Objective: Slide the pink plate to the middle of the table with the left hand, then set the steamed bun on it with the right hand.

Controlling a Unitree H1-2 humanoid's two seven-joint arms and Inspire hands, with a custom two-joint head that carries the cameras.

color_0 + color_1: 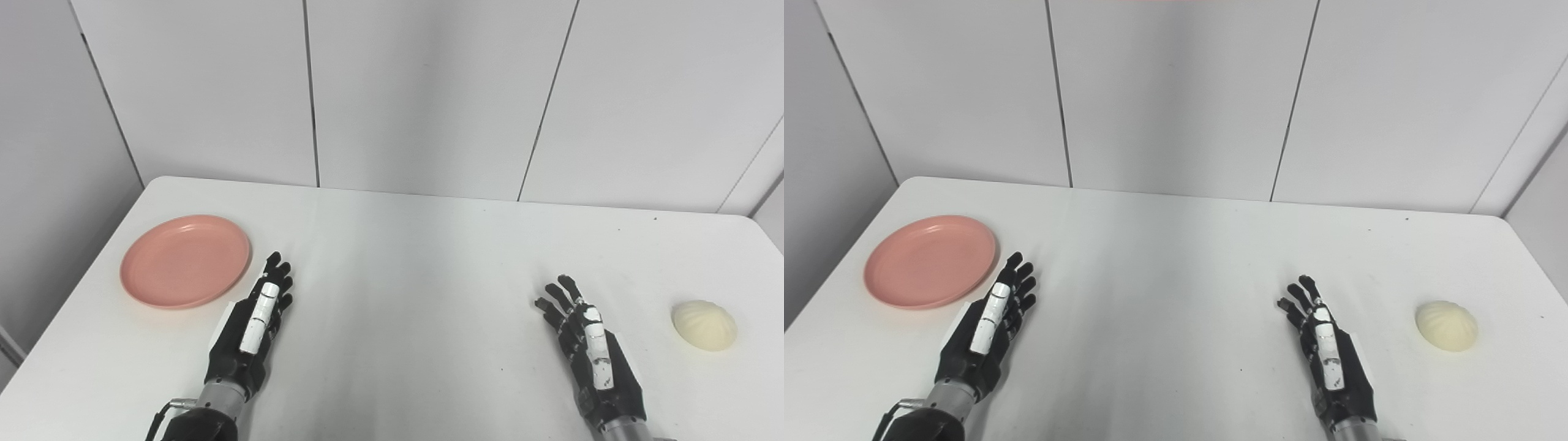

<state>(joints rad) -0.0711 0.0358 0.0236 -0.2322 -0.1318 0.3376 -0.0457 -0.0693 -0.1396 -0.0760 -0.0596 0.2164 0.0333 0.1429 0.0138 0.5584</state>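
Note:
A pink plate lies empty on the left side of the white table. My left hand rests open just right of the plate's near edge, fingers stretched forward, not touching it. A pale steamed bun sits near the table's right edge. My right hand is open and empty, left of the bun with a gap between them. Both hands show in the right eye view too: left, right.
Grey wall panels stand behind the table's far edge. The table's left edge runs close past the plate, and its right edge is close to the bun.

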